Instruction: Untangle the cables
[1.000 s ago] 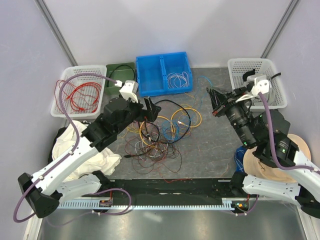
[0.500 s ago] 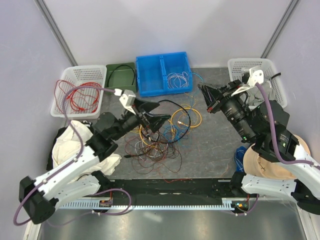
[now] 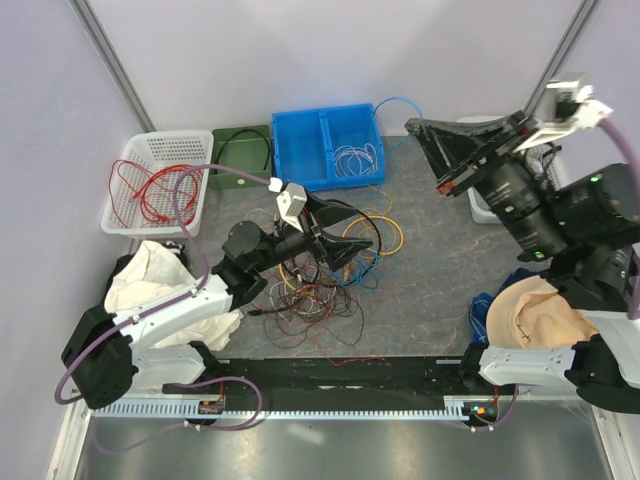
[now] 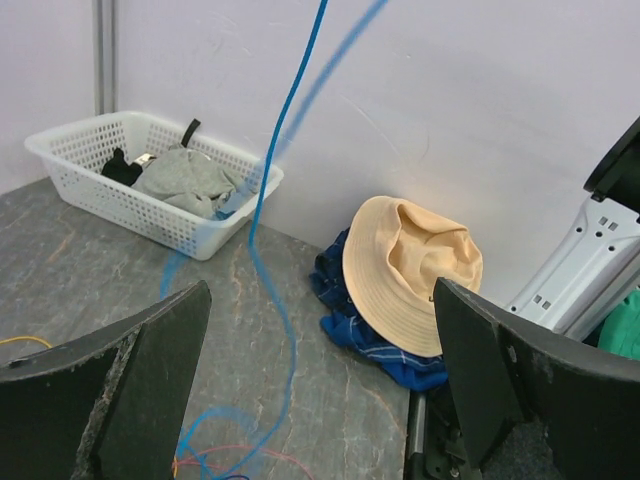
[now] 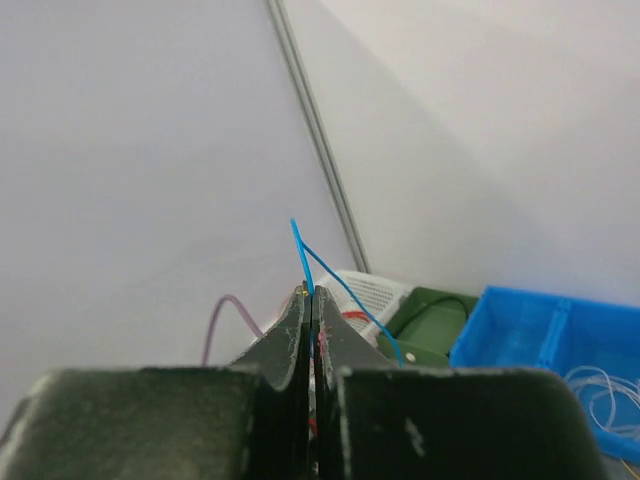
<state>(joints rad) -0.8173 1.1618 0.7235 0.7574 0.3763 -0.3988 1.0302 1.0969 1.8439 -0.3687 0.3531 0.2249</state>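
Observation:
The cables [image 3: 318, 283] lie in a knotted heap mid-table, with yellow-orange loops [image 3: 388, 236], a black cable and fine red and brown strands. My left gripper [image 3: 355, 240] hangs open and empty high above the heap. In the left wrist view it [image 4: 320, 400] shows wide open, and a blue wire [image 4: 262, 210] rises from the table in front of it. My right gripper [image 3: 412, 127] is raised high at the back and is shut on that blue wire [image 3: 395, 100]. The right wrist view shows the jaws [image 5: 311, 292] pinching the wire [image 5: 303, 250].
A white basket [image 3: 130, 215] with red wires stands at the left, then a green bin [image 3: 240, 150] and a blue bin [image 3: 330, 145]. A white basket [image 4: 110, 195] of cloth stands at the right. A tan hat [image 3: 535, 315] on blue cloth lies front right; white cloth [image 3: 150, 285] lies front left.
My right gripper has risen up and back, pulling the blue wire out of the heap. My left arm has reached further right over the heap, staying open.

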